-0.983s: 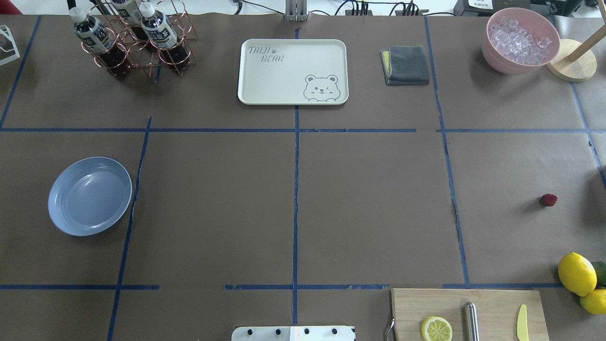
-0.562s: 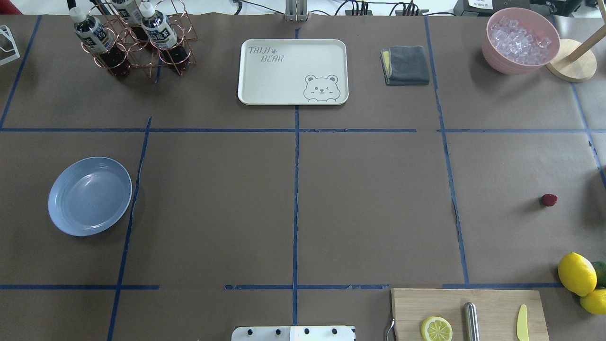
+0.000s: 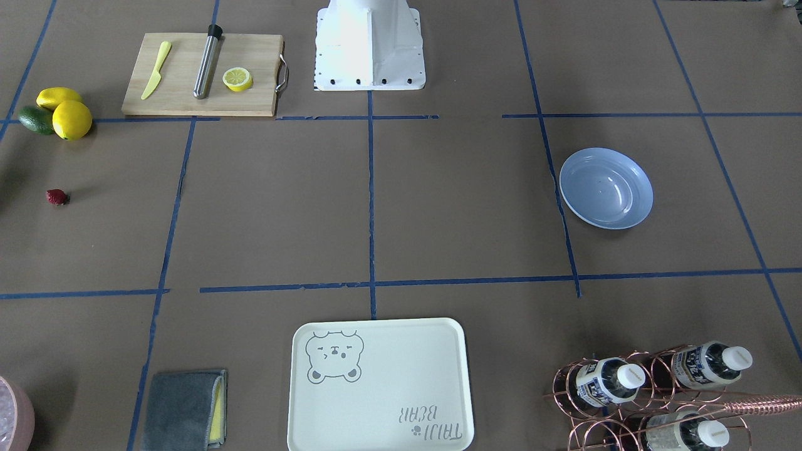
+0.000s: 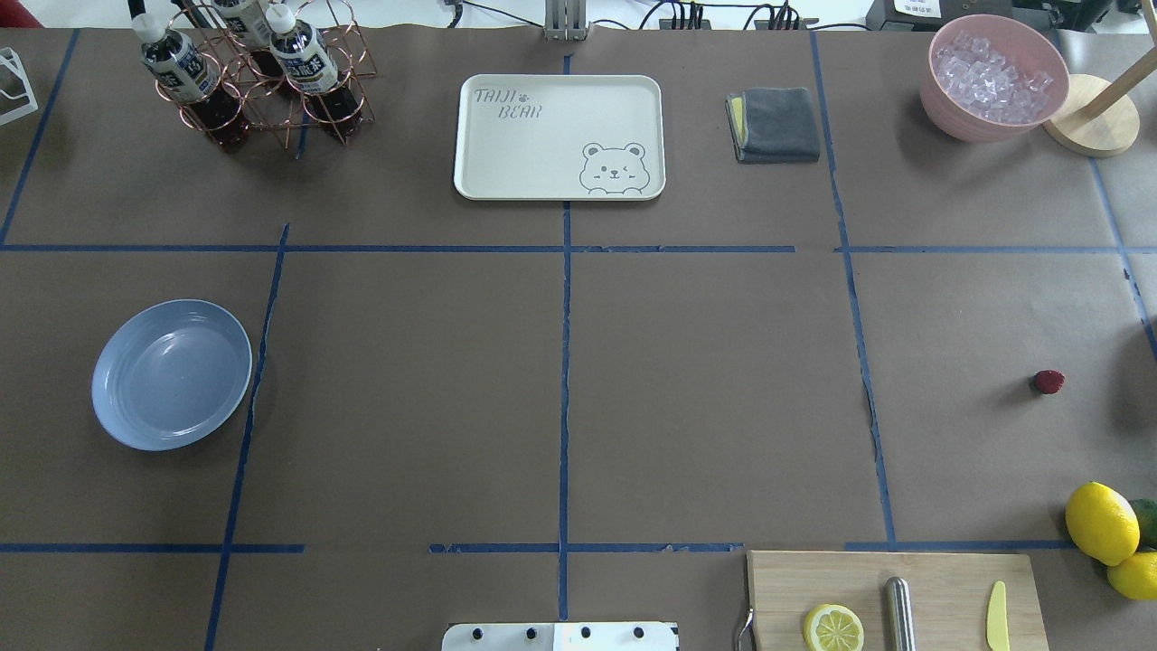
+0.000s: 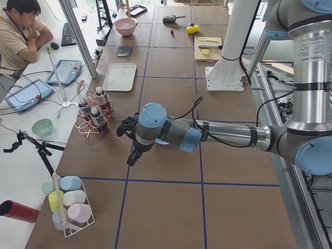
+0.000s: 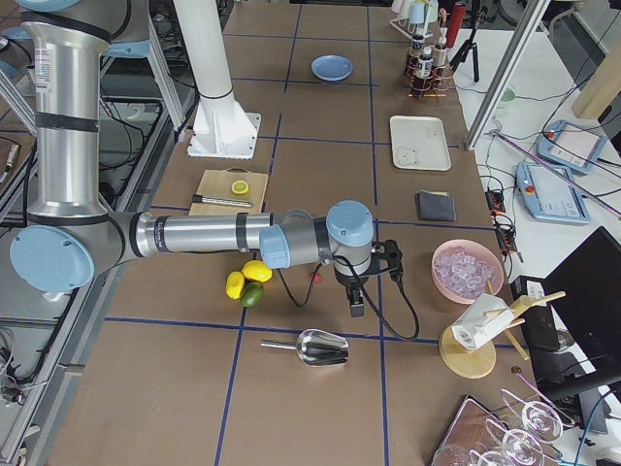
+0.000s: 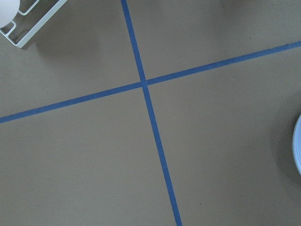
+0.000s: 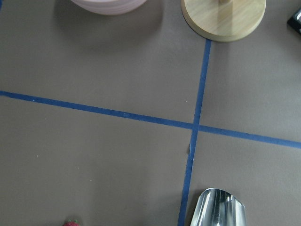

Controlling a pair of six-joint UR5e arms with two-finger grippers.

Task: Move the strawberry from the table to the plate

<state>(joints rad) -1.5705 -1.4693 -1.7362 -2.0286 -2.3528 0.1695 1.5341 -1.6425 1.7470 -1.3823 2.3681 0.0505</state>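
Strawberry lies on its side on the bare worktop, with nothing touching it. The right tool hangs above the worktop close to the strawberry. In that tool's wrist view the berry sits at the lower left edge, partly cut off. The right tool shows only in the side view, so I cannot tell whether it is released or clenched. Right below it is a blue tape crossing.

A metal scoop lies near the right tool, on its worktop-end side. A pink bowl of ice stands near the tool on the side away from the robot. Two lemons and an avocado sit near it on the robot side, bunched and touching.

The plate is well apart from the right tool and the strawberry, across the worktop, lying flat. The left tool hangs over the worktop near the plate, and the plate rim just enters the right edge of the left wrist view. The left tool also shows only from the side, so again I cannot tell its state. Below it is another tape crossing.
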